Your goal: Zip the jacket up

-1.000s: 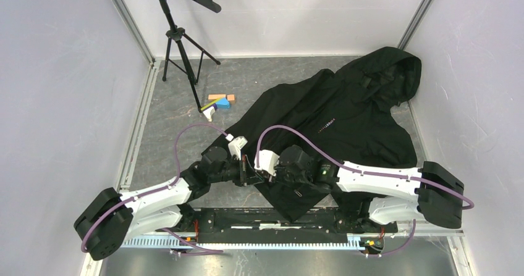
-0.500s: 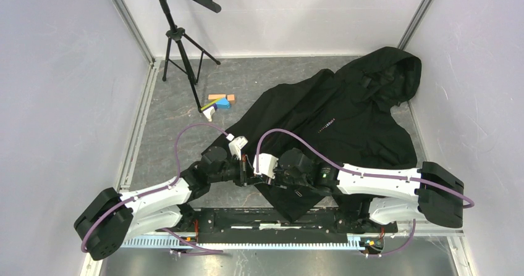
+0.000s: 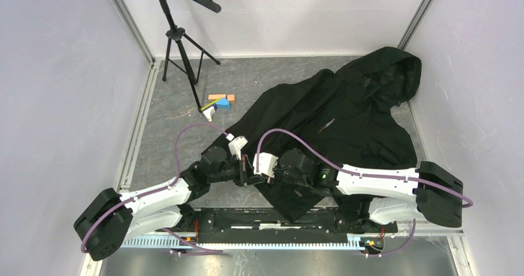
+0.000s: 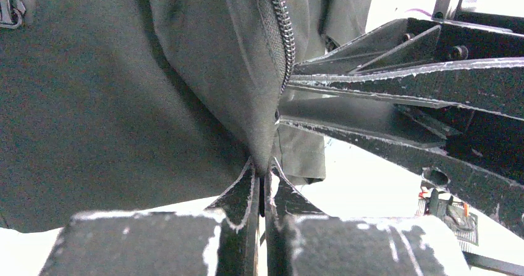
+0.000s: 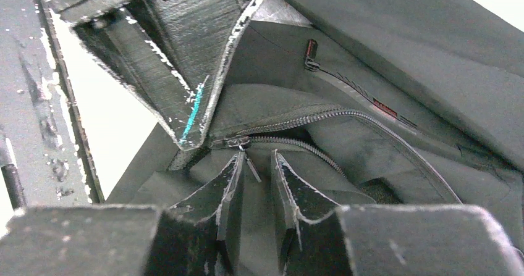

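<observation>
One jacket [image 3: 352, 109] — left gripper [image 4: 262, 180] pinches it (right gripper [image 5: 254, 165] parted).

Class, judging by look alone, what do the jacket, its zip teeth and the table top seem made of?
The jacket looks like thin woven synthetic: matte black, soft creases. The zip teeth look like fine dark coil, possibly plastic, slightly shiny. The table top is grey and mottled: stone-look sheet or laminate, can't tell.

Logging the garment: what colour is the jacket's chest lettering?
White lettering on the black jacket; best in the top external view.
</observation>
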Action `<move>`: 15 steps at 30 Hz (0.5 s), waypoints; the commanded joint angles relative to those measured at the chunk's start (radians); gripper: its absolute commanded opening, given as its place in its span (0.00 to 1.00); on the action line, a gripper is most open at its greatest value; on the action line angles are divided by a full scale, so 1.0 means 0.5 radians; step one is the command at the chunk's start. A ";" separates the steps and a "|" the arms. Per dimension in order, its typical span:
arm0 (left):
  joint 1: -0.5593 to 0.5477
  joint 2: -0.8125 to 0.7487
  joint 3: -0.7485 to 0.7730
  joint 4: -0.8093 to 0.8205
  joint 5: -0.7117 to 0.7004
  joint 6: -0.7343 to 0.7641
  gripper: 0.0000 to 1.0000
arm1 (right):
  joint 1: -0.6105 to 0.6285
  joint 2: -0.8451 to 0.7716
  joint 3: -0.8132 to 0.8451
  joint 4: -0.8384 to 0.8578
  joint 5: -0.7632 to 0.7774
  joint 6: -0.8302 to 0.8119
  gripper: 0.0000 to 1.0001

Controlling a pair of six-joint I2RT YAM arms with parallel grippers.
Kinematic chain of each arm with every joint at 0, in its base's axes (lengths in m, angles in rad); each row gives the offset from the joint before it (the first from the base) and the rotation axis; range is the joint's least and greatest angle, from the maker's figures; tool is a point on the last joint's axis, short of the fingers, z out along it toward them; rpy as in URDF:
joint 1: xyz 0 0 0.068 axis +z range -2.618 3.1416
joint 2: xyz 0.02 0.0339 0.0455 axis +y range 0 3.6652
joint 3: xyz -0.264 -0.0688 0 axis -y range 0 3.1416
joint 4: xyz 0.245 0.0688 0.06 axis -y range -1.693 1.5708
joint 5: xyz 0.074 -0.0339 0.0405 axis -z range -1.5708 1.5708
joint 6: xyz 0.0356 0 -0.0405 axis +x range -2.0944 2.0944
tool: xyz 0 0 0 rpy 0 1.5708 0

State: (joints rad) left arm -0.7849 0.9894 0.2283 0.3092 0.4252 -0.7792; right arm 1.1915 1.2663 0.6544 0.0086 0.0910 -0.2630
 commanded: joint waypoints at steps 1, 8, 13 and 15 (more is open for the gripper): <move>-0.007 -0.025 -0.006 0.093 0.092 0.067 0.02 | 0.006 0.018 -0.016 0.124 0.111 -0.005 0.23; -0.007 -0.030 -0.011 0.093 0.086 0.064 0.02 | 0.008 0.006 -0.062 0.166 0.074 -0.001 0.26; -0.007 -0.031 -0.011 0.093 0.086 0.061 0.02 | 0.028 -0.038 -0.133 0.263 -0.012 -0.026 0.33; -0.007 -0.038 -0.015 0.093 0.087 0.060 0.02 | 0.031 -0.050 -0.148 0.289 -0.044 -0.043 0.34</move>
State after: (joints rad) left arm -0.7849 0.9894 0.2234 0.3096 0.4255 -0.7792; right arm 1.1984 1.2686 0.6014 0.0822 0.1089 -0.2672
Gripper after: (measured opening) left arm 0.043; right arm 0.336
